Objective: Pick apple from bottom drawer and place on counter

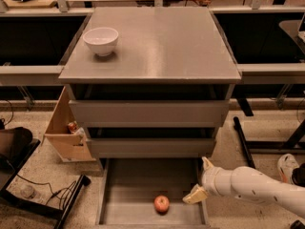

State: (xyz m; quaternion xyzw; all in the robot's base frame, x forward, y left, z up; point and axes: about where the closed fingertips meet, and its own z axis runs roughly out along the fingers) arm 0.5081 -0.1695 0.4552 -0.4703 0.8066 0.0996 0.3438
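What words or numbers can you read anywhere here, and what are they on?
None can be read.
The counter, white bowl, apple and bottom drawer are plain.
A small thing in the cardboard box is too blurred to tell.
The robot's hand, open at the drawer's right side, shows no writing.
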